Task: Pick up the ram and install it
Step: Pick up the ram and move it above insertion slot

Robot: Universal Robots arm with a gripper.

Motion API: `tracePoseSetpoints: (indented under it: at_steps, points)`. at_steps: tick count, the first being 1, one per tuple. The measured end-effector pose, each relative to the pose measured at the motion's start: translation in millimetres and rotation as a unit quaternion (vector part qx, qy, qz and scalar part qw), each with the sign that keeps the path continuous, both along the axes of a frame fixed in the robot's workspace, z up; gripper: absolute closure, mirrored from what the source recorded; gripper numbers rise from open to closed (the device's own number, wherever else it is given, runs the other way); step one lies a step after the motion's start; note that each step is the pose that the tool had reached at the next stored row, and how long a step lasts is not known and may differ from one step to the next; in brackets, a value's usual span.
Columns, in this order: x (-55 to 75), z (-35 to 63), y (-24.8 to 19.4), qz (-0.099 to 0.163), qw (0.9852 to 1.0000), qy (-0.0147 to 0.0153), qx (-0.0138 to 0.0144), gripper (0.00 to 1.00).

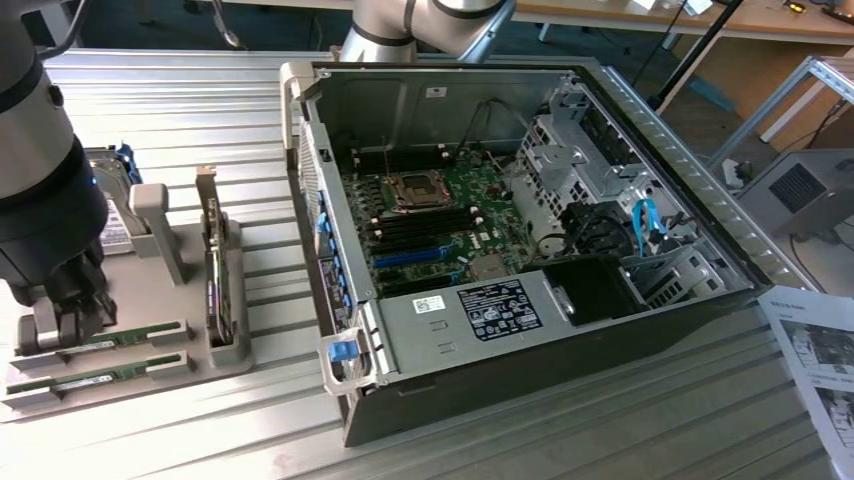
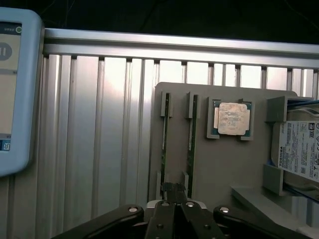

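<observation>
Two ram sticks lie edge-up in a grey holder tray (image 1: 187,375): the far ram (image 1: 127,340) and the near ram (image 1: 94,376). In the wrist view they are thin green strips, one ram (image 2: 164,137) and the other ram (image 2: 191,134), side by side. My gripper (image 1: 60,325) hangs low over the sticks' end at the exterior view's left. In the wrist view the gripper (image 2: 174,188) is shut, its tips together between the lines of the two sticks, with nothing seen held. The open computer case (image 1: 334,130) shows the motherboard's black memory slots (image 1: 427,228).
On the tray also sit a square silver processor (image 2: 232,119), a hard drive (image 2: 299,149) and an upright expansion card (image 1: 218,285). A light-blue-framed screen (image 2: 15,89) lies on the ribbed metal table. A paper sheet (image 1: 817,345) lies at the exterior view's right.
</observation>
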State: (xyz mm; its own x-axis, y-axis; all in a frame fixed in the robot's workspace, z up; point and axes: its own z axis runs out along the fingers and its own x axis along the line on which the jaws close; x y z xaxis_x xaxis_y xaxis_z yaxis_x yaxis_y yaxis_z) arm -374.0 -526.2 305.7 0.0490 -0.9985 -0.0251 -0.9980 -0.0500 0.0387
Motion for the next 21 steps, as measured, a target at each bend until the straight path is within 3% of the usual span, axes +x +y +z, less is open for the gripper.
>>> tracePoseSetpoints:
  at_steps: [5,14,15,17,21]
  points:
    - [-0.1,-8.3,-0.8,0.0,1.0,0.0003,-0.0002,0.89]
    - [-0.1,-8.4,-0.8,0.0,1.0,0.0002,-0.0002,0.89]
    - [-0.1,-8.4,-0.8,0.0,1.0,0.0002,-0.0002,0.89]
    - [-0.1,-8.4,-0.7,0.0,1.0,0.0002,-0.0002,0.76]
    - [-0.1,-8.5,-0.7,0.0,1.0,0.0002,-0.0002,0.76]
